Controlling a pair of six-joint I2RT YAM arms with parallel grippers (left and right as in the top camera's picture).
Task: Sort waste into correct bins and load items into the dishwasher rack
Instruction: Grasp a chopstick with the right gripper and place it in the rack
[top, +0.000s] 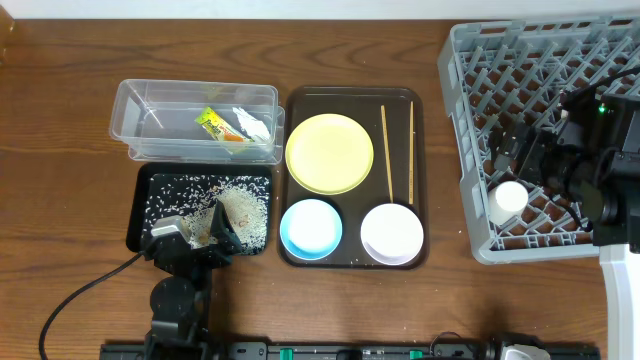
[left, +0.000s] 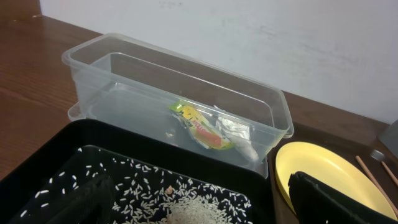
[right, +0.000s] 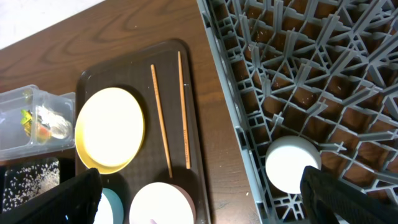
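Observation:
The clear tub (top: 128, 103) holds the green-and-orange wrapper (top: 214, 124) and the white scrap (top: 251, 123); both also show in the left wrist view, wrapper (left: 200, 126) and scrap (left: 236, 132). Rice grains (top: 240, 212) lie piled and scattered in the black tray (top: 141, 218). My left gripper (top: 196, 236) is open and empty well above the rice (left: 199, 208). On the brown serving tray (top: 296, 100) sit the yellow plate (top: 329, 152), blue bowl (top: 311, 227), white bowl (top: 392, 233) and chopsticks (top: 387, 150). The white cup (top: 507, 200) stands in the grey rack (top: 530, 60). My right gripper (top: 512, 158) is open and empty above the rack's left edge, near the cup (right: 291, 165).
The rack (right: 298, 74) fills the right side, with raised walls. A black cable (top: 80, 295) runs from the left arm across the table's front left. The tub and black tray sit close against the serving tray's left edge.

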